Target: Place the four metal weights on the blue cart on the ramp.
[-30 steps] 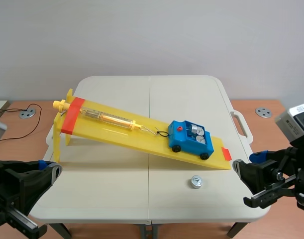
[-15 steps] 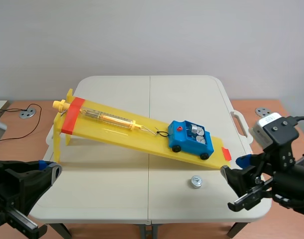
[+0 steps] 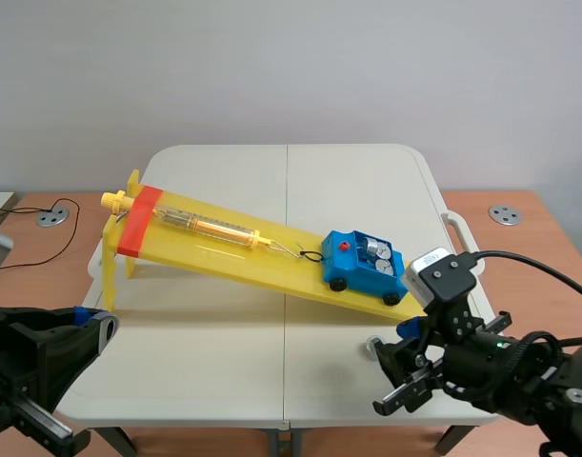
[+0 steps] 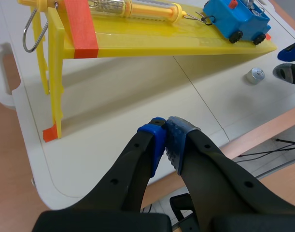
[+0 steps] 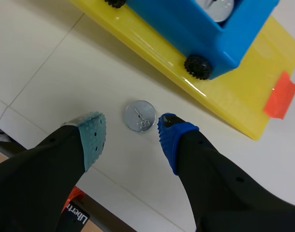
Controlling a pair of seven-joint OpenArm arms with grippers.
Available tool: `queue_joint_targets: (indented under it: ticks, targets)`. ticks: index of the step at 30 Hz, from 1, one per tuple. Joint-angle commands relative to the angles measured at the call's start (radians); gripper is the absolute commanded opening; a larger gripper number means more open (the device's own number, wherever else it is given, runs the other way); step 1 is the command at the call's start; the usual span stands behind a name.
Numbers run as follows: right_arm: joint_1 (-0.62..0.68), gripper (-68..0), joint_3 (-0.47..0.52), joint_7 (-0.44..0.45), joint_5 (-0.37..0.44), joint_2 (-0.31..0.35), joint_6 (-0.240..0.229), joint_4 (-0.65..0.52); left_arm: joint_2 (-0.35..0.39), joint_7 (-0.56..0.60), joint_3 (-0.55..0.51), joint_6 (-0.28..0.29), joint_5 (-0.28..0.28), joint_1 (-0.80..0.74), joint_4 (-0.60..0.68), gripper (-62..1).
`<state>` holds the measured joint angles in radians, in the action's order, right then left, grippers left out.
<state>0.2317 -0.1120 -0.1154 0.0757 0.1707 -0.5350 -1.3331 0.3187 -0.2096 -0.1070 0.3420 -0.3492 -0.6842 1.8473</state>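
Metal weights (image 3: pixel 373 251) are being carried in the blue cart (image 3: pixel 365 268) on the ramp (image 3: pixel 224 249) — how many cannot be told — while one loose weight (image 5: pixel 140 116) on the table (image 3: pixel 224 343) is being approached, not yet gripped, by the open right gripper (image 5: pixel 130 131), the left gripper (image 4: pixel 166 137) being held closed on nothing.

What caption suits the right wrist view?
Open right gripper poised over a metal weight beside the ramp and blue cart.

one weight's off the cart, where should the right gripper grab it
Pinch the loose weight across its round side wall, straight down from above: it lies flat, face up, on the table, just ahead of the fingertips of the open right gripper.
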Motion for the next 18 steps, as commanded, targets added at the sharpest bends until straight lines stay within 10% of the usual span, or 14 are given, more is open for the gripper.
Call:
queue_joint_targets:
  ticks: [1, 18]
  targets:
    - [-0.081, -41.4, -0.004, 0.153, 0.016, 0.005, 0.031, -0.058, -0.008, 0.104, -0.013, 0.021, -0.074, 0.006, 0.062, -55.8]
    - [-0.135, -41.4, -0.114, 0.175, -0.040, -0.005, 0.183, 0.034, -0.008, 0.104, -0.013, 0.021, -0.074, 0.006, 0.062, -55.8]
